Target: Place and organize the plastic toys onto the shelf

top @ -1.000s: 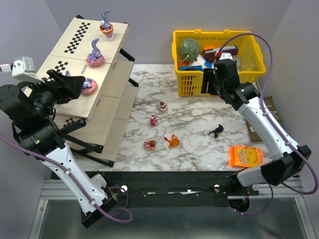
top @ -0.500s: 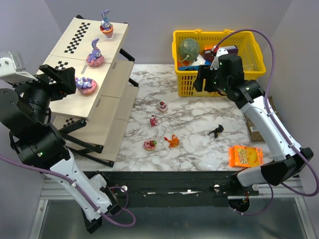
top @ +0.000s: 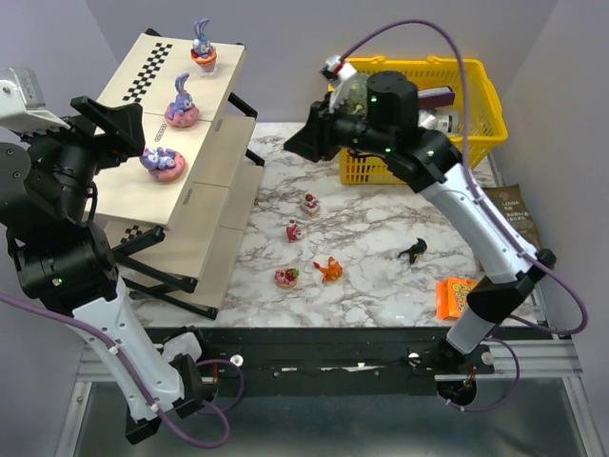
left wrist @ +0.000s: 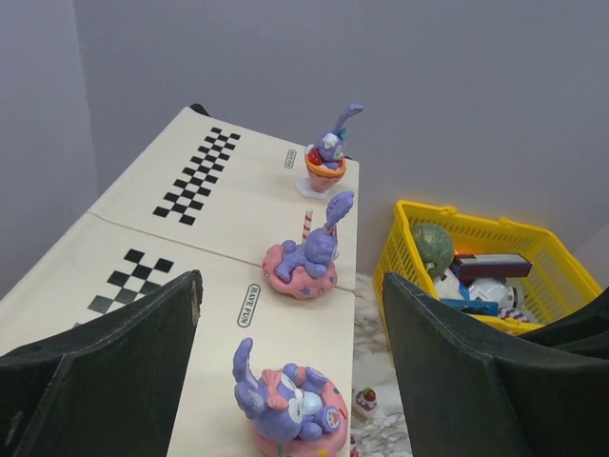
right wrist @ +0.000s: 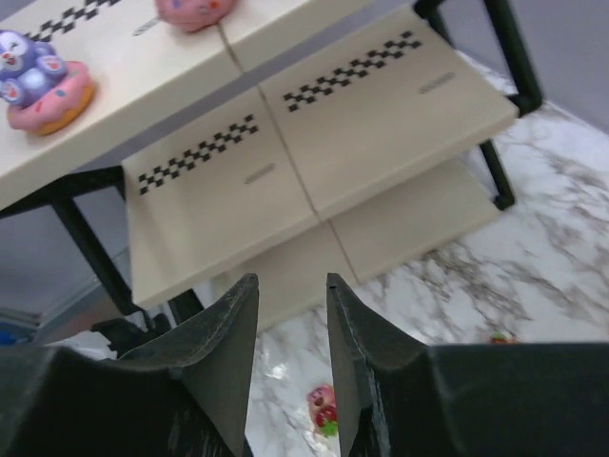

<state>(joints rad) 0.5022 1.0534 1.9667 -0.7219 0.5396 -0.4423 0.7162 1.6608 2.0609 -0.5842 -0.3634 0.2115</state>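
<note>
Step, top view: three rabbit toys (top: 159, 162) sit in a row on the top tier of the shelf (top: 205, 181) at 10 o'clock. Five small toys (top: 293, 229) lie loose on the marble table (top: 381, 219) near centre, w/ the black toy (top: 413, 251) off toward 3. By it the left gripper (top: 124, 133) hangs just beside the nearest rabbit, jaws spread, nothing in them, so that placing looks done; 3 of 8 seen are shelved. Over the table at 12 is the right gripper (top: 297, 143), btw the shelf edge and the yellow basket (top: 476, 114). Next it prob moves left to the shelf, toward the rabbits. Left wrist view: fingers (left wrist: 105, 371) stand wide apart either side of the near rabbit, not touching. Bare checkered panel at 9–10 gives room for more. The tier's right edge runs close by the rabbits, so no nudging toward 3. Right wrist view: jaws stand close w/ a slim gap, empty. Lower tiers are bare at 12, one small toy lies at 6, and the black frame legs (right wrist: 81, 252) at 9 need clearance.
</note>
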